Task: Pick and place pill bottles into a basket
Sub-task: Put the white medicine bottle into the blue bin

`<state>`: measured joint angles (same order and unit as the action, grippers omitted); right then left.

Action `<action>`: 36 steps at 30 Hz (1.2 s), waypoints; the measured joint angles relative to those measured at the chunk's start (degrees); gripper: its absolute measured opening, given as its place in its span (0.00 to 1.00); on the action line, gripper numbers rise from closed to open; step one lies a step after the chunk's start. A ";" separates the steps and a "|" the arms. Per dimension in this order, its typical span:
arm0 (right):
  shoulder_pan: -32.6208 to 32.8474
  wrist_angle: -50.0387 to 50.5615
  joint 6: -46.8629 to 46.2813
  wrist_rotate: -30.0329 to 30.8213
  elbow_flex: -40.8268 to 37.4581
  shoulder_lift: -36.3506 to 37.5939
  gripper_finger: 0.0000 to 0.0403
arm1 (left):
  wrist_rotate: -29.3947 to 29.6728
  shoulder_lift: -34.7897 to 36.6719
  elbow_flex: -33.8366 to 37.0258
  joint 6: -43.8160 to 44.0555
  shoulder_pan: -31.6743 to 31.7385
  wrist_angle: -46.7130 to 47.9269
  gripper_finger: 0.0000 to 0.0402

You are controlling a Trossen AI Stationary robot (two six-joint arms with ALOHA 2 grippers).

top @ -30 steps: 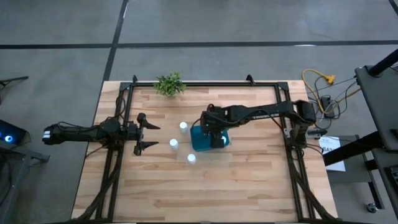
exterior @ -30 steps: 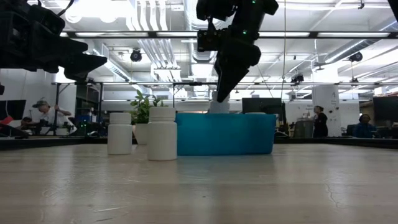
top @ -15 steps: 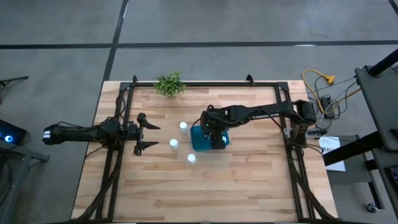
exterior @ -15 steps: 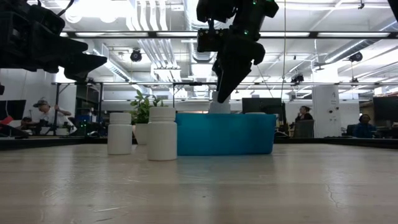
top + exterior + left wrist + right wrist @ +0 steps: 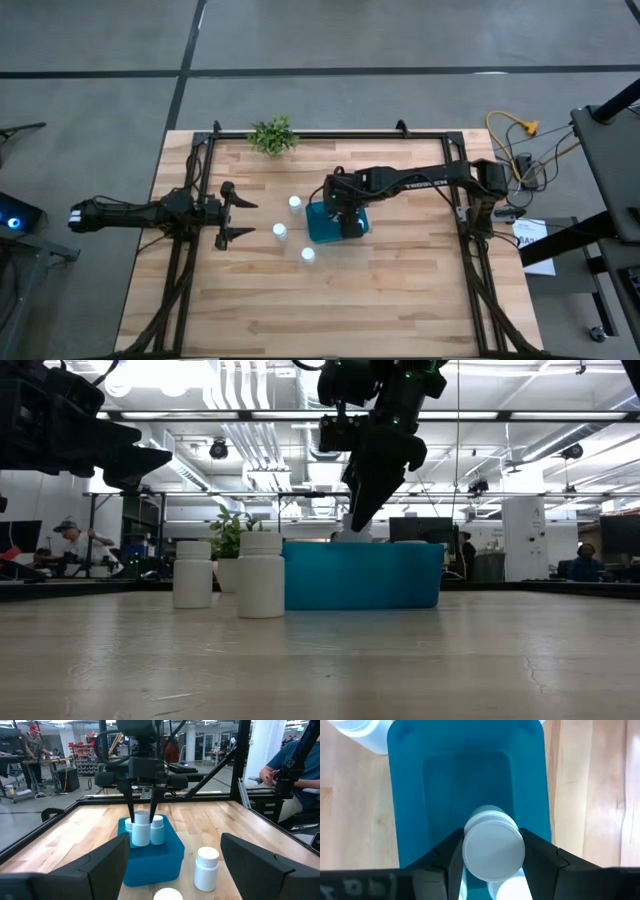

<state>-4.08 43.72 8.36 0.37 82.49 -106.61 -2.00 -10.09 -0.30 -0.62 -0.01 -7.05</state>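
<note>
R gripper point(image 5: 492, 852) is gripping a pill bottle point(image 5: 493, 851) upright, hanging just over the basket point(image 5: 322, 226), w/ two more bottles point(image 5: 157, 829) sitting inside. Three bottles point(image 5: 280, 232) are standing on the table point(image 5: 400, 290) beside it. L gripper point(image 5: 240, 217) is idling w/ fingers spread, well apart.

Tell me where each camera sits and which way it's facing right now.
High view: overhead, straight down on the table; both arms show, right gripper over the basket.
Low view: tabletop height, level across at the basket; right gripper descends from above.
Left wrist view: looks across at the basket; own fingers frame it.
Right wrist view: looks down into the basket; own fingers grip a pill bottle.
Shared: all show the basket.
</note>
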 joint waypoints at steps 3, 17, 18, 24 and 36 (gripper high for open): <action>-0.11 -0.69 0.66 -0.19 -0.02 0.00 0.37 | 0.00 0.00 -0.01 0.00 -0.01 0.00 0.73; -1.68 -2.59 1.97 -0.86 -0.39 -3.05 0.37 | 0.00 0.02 0.00 0.00 0.00 0.00 0.73; -1.74 -2.51 2.09 -0.82 -0.41 -3.18 0.37 | 0.00 0.00 0.00 0.01 -0.01 0.02 0.73; -2.80 -2.53 2.37 -0.58 -0.41 -3.26 0.37 | 0.01 0.00 0.00 0.01 0.00 0.00 0.73; -3.64 -2.57 2.66 -0.34 -0.43 -3.26 0.37 | 0.00 0.02 0.00 0.00 -0.02 0.00 0.73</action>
<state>-7.72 41.15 11.02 0.03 82.06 -109.86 -2.00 -10.07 -0.30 -0.62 -0.03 -7.05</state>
